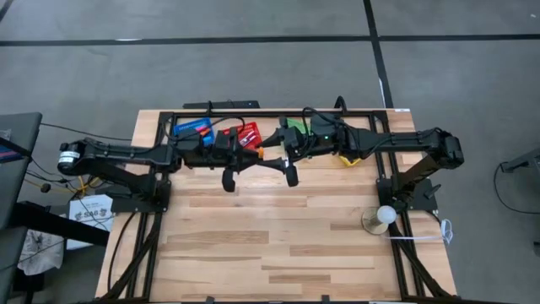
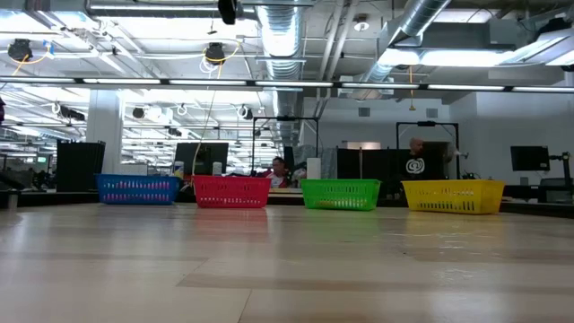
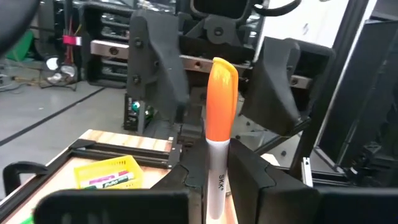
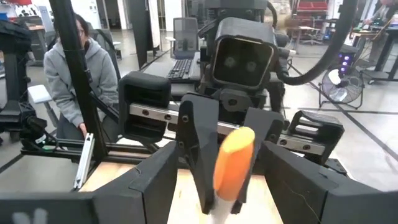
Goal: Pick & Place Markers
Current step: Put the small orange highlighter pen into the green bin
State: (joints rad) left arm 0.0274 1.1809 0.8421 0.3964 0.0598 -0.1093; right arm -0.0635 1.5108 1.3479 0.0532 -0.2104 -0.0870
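Observation:
A marker with a white barrel and an orange cap (image 3: pixel 222 93) is held in my left gripper (image 3: pixel 216 167), high above the far half of the table (image 1: pixel 278 245). My right gripper (image 4: pixel 224 186) faces it, open. Its two fingers (image 3: pixel 155 59) stand on either side of the orange cap (image 4: pixel 233 163) without touching it. In the high view the two grippers meet over the baskets, the left gripper (image 1: pixel 256 155) and the right gripper (image 1: pixel 283 155), with a bit of orange (image 1: pixel 260 153) between them. Neither arm shows in the low view. My left gripper pinches the marker's white barrel (image 3: pixel 216 180) between its two fingers (image 3: pixel 249 171). The fingers come level from the table's left and lie across the marker. The orange cap end sticks up above the fingertips. The marker is lifted clear.
Four mesh baskets stand in a row at the far edge: blue (image 2: pixel 136 189), red (image 2: pixel 231 191), green (image 2: pixel 340 194), yellow (image 2: pixel 453 196). The yellow basket (image 3: pixel 109 173) holds markers. A white ball on a round base (image 1: pixel 384 215) stands at the right. A person (image 4: pixel 74 68) sits beyond the table.

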